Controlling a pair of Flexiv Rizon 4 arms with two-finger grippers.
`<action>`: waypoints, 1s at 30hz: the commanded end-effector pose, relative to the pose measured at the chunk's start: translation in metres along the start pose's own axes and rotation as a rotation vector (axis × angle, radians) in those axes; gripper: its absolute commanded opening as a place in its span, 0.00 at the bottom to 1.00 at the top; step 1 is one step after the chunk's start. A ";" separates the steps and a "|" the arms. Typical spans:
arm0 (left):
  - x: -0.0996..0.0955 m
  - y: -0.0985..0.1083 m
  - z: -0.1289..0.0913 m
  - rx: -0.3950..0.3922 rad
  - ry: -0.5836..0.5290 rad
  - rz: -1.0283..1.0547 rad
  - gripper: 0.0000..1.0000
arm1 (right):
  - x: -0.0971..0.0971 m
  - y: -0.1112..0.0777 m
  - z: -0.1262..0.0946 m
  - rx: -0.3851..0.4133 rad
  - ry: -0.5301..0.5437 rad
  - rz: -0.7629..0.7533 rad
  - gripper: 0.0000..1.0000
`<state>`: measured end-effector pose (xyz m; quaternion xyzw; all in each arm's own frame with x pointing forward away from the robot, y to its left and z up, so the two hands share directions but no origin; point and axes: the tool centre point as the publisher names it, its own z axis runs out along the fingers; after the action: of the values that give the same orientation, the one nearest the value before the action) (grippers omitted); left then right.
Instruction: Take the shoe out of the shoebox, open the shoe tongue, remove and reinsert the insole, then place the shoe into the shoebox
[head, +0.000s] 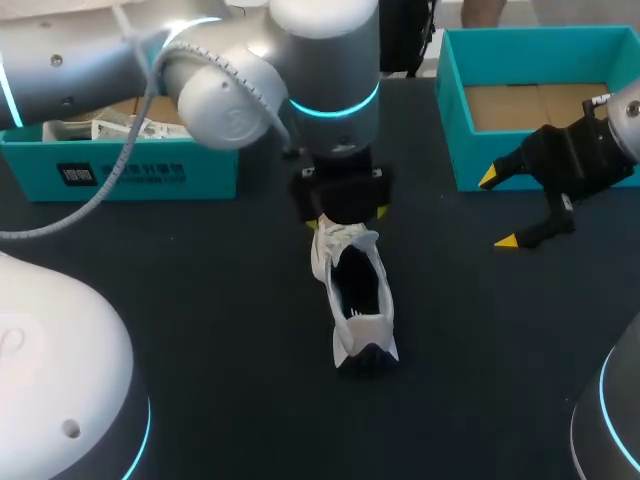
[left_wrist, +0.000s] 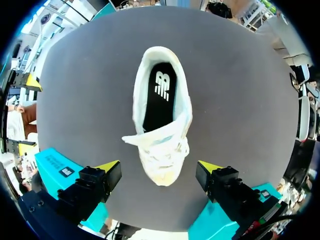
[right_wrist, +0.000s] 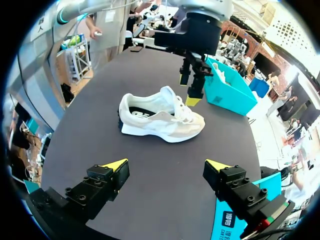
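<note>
End effector, left (head view): the left end effector (head: 340, 215) hangs just above the laced end of the shoe (head: 356, 295). The shoe stands on its sole on the bench (head: 200, 300), outside the shoebox (head: 447, 120). We judge the end effector poised for the tongue.
End effector, right (head view): the right end effector (head: 497, 209) is spread wide and empty beside the shoebox, clear of the shoe.
Left wrist view: fingers are spread either side of the toe, touching nothing; the insole (left_wrist: 159, 100) sits inside.
Right wrist view: the shoe lies well ahead of empty, parted fingers.
Writing: a white logo marks the insole and a black label the second teal box (head: 120, 170); we do not transcribe either.

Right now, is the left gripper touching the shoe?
Apart. Left wrist view: the left gripper is open, with bare table showing on both sides between it and the shoe.
</note>
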<state>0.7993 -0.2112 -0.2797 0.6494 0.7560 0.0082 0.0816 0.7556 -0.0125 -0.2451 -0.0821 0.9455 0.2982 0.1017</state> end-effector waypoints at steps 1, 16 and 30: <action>-0.006 0.007 -0.001 0.003 0.009 0.003 1.00 | 0.000 0.000 0.001 0.003 0.001 0.000 1.00; -0.008 0.018 0.018 0.016 0.078 0.035 0.49 | 0.000 0.000 0.001 0.003 0.001 0.000 1.00; -0.015 -0.007 0.028 0.056 0.095 0.101 0.66 | 0.000 0.000 0.001 0.003 0.001 0.000 1.00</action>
<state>0.8007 -0.2259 -0.3054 0.6833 0.7291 0.0214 0.0310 0.7556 -0.0125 -0.2452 -0.0821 0.9455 0.2982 0.1017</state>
